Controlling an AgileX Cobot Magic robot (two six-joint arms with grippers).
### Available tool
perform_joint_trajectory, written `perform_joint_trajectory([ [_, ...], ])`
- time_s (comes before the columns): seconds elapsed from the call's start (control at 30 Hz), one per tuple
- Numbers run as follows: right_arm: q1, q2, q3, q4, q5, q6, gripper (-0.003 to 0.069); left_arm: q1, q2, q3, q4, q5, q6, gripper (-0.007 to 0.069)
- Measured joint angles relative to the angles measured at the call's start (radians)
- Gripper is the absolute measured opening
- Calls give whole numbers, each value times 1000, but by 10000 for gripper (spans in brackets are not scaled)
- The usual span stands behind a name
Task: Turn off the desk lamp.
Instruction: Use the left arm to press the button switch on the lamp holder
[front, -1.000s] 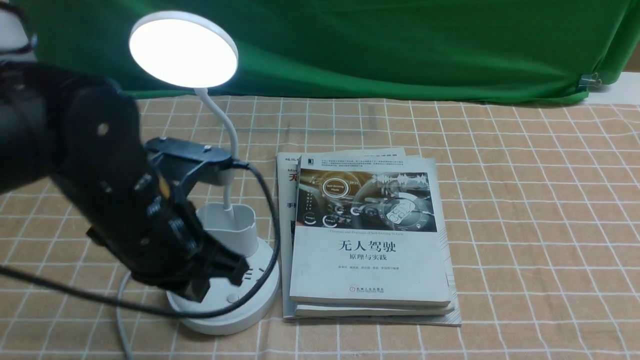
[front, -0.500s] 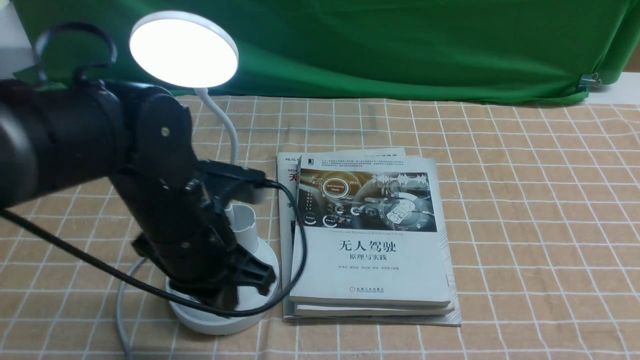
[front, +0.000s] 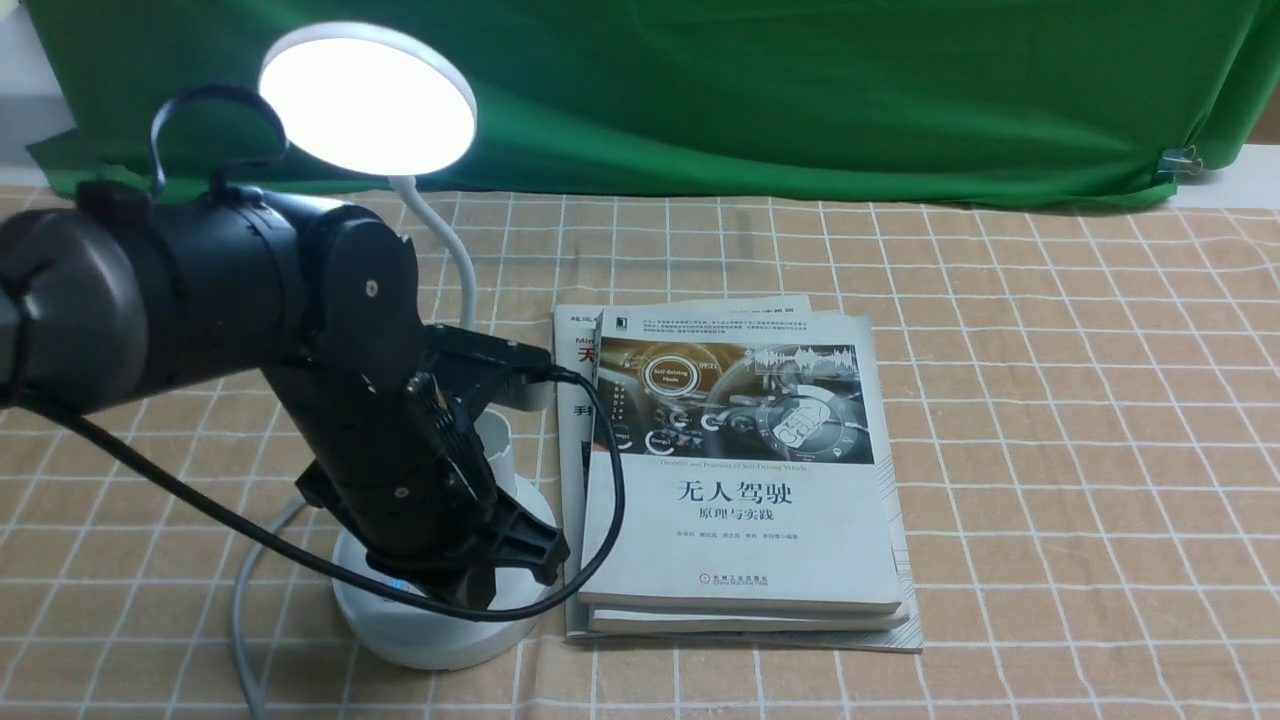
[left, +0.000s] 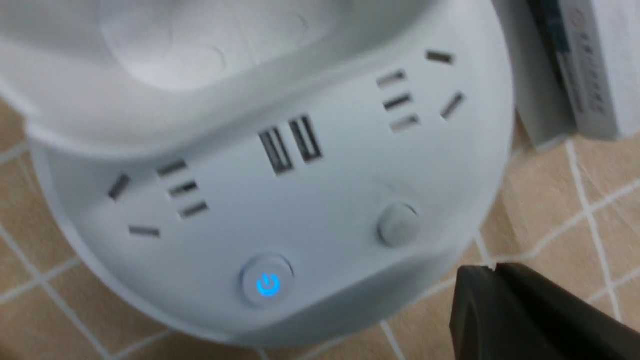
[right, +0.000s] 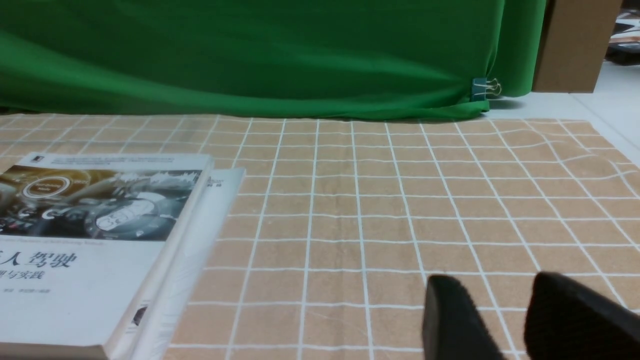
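Lit desk lamp (front: 367, 100) on the counter (front: 1050, 400), left gripper (left: 494, 275) at its base.

A stack of books (front: 740, 500) is seen on the checked counter, and the white lamp stands just beside it on the robot's left, disc head glowing. The lamp is judged to be light, stiff plastic that could slide on the cloth, so no grasp is called for, only a straight-down press. Its cup holder (left: 165, 45) appears empty. The left gripper, clenched on nothing, is held by the base rim. The right gripper (right: 505, 310) is parted, well apart. The plain button is the likely contact point, near the blue-lit power button.
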Motion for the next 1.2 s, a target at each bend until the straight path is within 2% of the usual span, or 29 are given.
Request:
perform_joint_trajectory([
  [0.43, 0, 0, 0, 0, 0, 0, 240, 47, 9, -9, 24, -16, -17, 6],
  [1.2, 0, 0, 0, 0, 0, 0, 240, 40, 88, -25, 21, -8, -17, 6],
])
